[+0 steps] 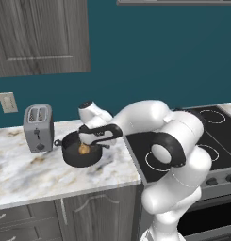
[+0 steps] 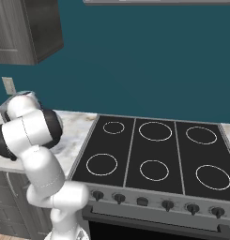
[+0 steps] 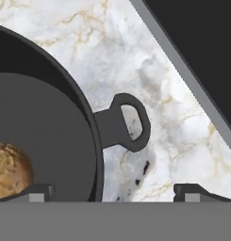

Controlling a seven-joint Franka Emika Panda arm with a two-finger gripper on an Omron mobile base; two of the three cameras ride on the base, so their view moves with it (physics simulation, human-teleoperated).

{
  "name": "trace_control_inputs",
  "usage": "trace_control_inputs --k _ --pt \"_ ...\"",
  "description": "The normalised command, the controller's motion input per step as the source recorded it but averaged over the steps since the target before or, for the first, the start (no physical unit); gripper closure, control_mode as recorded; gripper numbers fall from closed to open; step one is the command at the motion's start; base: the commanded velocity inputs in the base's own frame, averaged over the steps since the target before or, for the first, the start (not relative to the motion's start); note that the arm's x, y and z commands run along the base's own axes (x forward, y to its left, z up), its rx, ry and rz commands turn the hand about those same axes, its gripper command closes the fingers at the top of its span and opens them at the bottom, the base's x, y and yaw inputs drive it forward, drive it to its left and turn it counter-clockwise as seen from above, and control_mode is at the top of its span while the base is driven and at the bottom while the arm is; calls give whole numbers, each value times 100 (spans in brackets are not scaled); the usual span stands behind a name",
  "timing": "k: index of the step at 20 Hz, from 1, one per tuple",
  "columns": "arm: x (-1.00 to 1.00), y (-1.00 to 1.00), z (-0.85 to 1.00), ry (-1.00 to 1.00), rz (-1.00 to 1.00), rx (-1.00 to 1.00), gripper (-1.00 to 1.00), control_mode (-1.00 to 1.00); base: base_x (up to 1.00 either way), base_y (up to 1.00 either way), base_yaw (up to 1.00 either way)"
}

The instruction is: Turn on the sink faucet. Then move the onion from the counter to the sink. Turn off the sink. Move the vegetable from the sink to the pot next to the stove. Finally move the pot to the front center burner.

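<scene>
A black pot point(image 1: 75, 156) stands on the marble counter point(image 1: 27, 176), just left of the black glass stove point(image 1: 216, 123). The tan-brown onion point(image 1: 84, 149) lies inside the pot. My gripper point(image 1: 95, 141) hangs over the pot's right side, open and holding nothing. In the hand view the two fingertips point(image 3: 39, 190) straddle the pot's rim point(image 3: 91, 127), and the loop handle point(image 3: 128, 122) sits between and ahead of them. The onion point(image 3: 11, 172) rests on the pot floor at the lower left. The front center burner point(image 2: 154, 169) is bare.
A silver toaster point(image 1: 38, 127) stands on the counter left of the pot, below a wall outlet point(image 1: 8, 102). The stove edge point(image 3: 183, 70) runs close past the pot handle. Stove knobs point(image 2: 168, 204) line the front panel. Dark cabinets hang overhead.
</scene>
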Motion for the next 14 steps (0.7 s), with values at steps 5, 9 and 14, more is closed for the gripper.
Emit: trace_control_inputs --k 5,9,14 --pt "17 0 -7 0 -4 1 -100 -100 0 0 0" --pt "25 0 -12 0 -3 0 -100 -100 0 0 0" --pt "20 2 -17 0 -3 0 -100 -100 0 0 0"
